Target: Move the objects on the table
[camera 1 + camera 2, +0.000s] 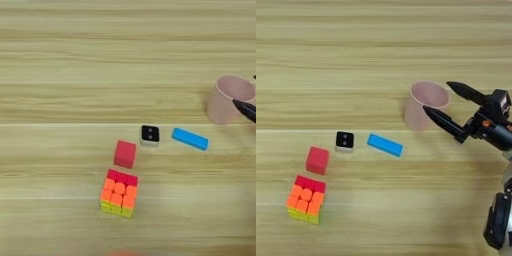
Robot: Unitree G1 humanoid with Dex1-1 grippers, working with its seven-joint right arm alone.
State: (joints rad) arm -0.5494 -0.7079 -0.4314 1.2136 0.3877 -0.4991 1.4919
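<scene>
We see the right gripper [440, 100] with its jaws spread wide, holding nothing: one black finger reaches past the far side of the pale pink plastic cup [424, 106], the other lies across the cup's near right rim, so the cup's right wall stands between them, not yet clamped. The cup stands upright on the wooden surface [356, 50]. Just in front of it and to its left, the flat bright blue bar [385, 144] lies apart from it. Further left sit a small black-and-white die [344, 140], a plain red cube [317, 160] and a red-orange-yellow puzzle cube [305, 199]. We judge the work barely begun: the cup is about to be gripped, the bar untouched.
</scene>
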